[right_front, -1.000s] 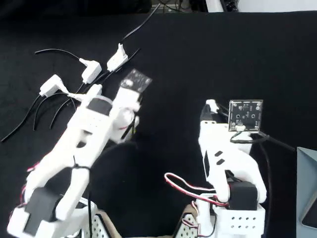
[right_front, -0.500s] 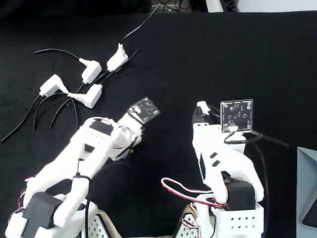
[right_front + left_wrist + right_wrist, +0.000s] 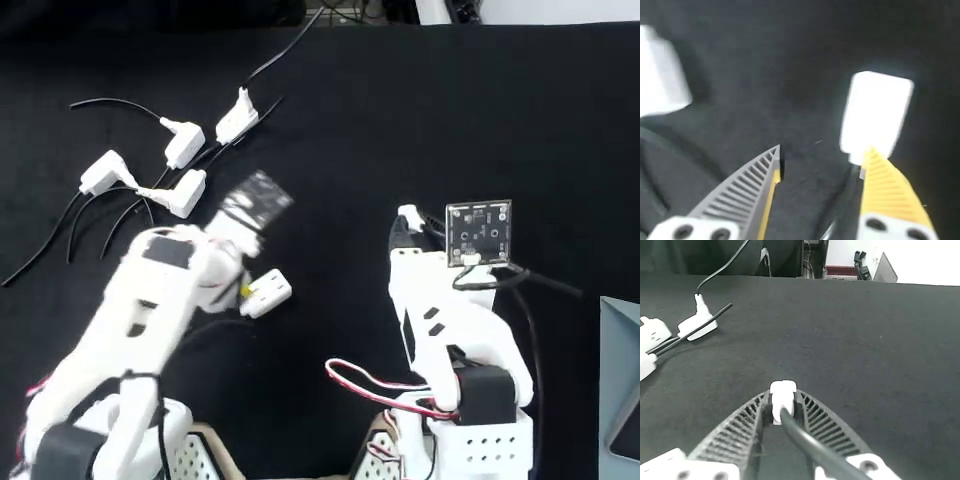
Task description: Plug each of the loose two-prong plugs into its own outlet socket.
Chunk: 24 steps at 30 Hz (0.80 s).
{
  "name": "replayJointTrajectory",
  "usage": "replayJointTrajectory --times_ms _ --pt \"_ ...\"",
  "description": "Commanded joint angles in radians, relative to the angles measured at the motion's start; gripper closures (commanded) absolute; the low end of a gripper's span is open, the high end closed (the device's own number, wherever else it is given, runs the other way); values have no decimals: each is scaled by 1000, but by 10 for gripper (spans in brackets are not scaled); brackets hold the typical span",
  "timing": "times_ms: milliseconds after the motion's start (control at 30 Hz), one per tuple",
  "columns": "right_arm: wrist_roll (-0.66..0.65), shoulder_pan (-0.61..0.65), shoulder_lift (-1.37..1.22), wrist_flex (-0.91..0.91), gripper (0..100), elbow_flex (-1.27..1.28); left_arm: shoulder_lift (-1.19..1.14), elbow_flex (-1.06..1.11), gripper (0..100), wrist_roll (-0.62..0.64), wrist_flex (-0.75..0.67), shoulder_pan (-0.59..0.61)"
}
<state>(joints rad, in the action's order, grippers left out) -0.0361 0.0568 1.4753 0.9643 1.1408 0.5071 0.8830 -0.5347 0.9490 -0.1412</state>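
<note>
Several white plug and socket pieces with black cables lie at the far left of the black table: one (image 3: pixel 237 118), one (image 3: pixel 183 143), one (image 3: pixel 105 172) and one (image 3: pixel 180 190). A separate white block (image 3: pixel 266 290) lies nearer the arms, and it appears again (image 3: pixel 875 112) just past the yellow finger of my left gripper (image 3: pixel 824 152), which is open and holds nothing. In the high view the left gripper (image 3: pixel 243 283) sits right beside that block. My right gripper (image 3: pixel 783 407) is shut on a small white plug (image 3: pixel 783 399) with a black cable, held above the middle of the table (image 3: pixel 408 226).
A grey box (image 3: pixel 620 380) stands at the right edge. Black cables (image 3: pixel 60 225) trail off to the left of the cluster. One cable (image 3: pixel 285 50) runs off the far edge. The right half of the black mat (image 3: pixel 520 110) is bare.
The left arm drew back from the cluster toward the near side and swung left. The white block now lies free beside its open fingers. The right arm shifted slightly left.
</note>
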Motion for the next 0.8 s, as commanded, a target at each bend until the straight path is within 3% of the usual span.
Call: replayJointTrajectory --times_ms 0,200,333,500,767 --pt "-11 81 -41 2 985 -4 204 -47 744 83 81 156" --pt "-3 267 -194 -57 986 8 420 102 744 287 54 420" --pt "-3 397 -291 -192 986 67 537 259 744 379 -32 522" --pt "-5 506 -441 -371 986 125 652 433 744 422 -117 552" --pt "-3 520 -765 -555 986 61 824 524 744 423 -107 553"
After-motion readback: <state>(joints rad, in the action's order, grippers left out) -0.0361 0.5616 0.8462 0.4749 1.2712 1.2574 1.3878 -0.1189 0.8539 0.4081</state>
